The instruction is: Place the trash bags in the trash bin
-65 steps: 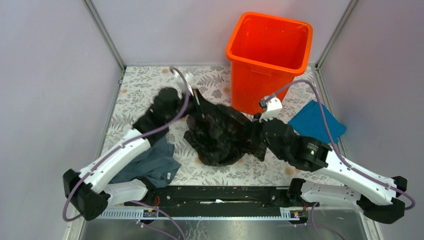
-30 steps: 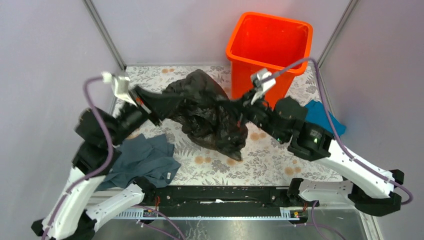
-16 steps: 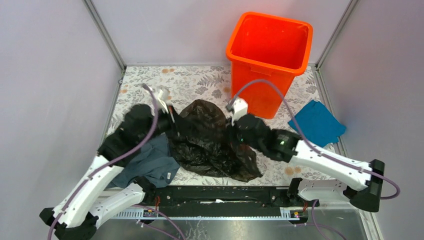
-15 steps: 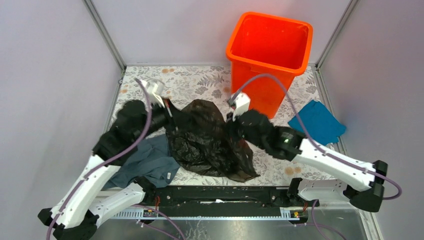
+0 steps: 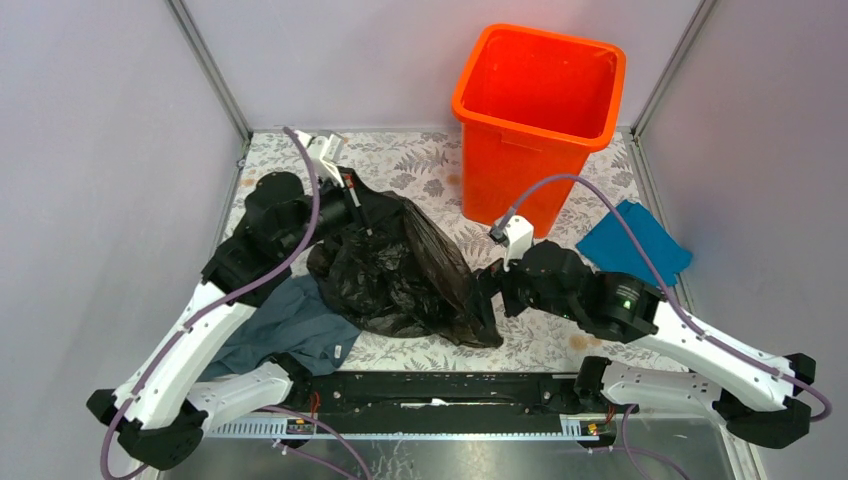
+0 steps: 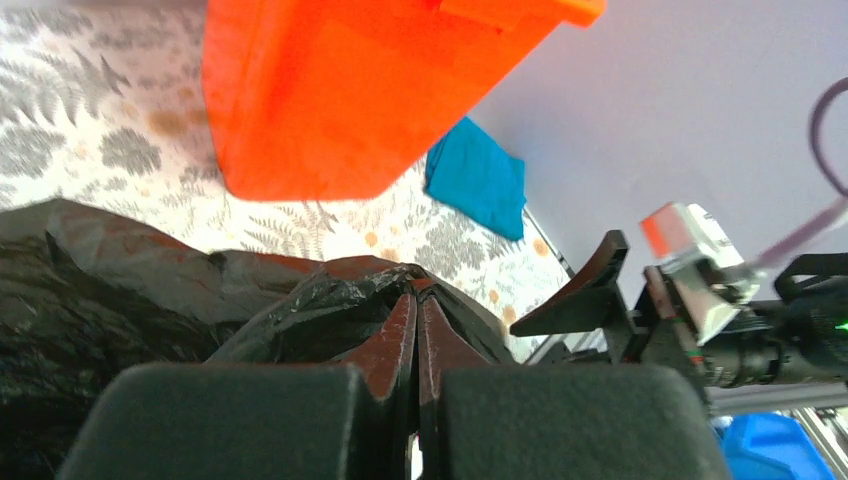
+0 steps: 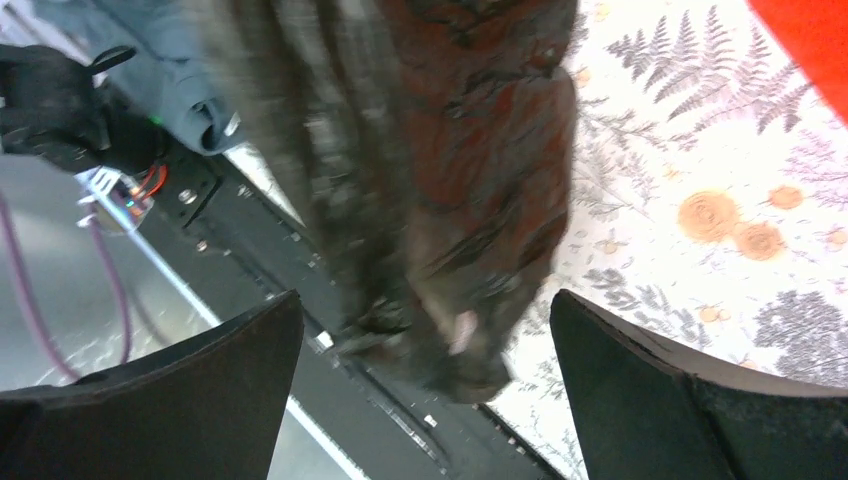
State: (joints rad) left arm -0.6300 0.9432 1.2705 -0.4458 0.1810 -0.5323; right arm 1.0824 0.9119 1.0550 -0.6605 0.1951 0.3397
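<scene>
Nearest, the right gripper hovers with its fingers spread wide, the film's five o'clock end just ahead, ungripped. The trash bags sprawl across the tabletop, long axis eleven to five o'clock. At the far end the left gripper is clamped on the film. The trash bin stands at one o'clock, well apart, and the right arm is closer to it.
</scene>
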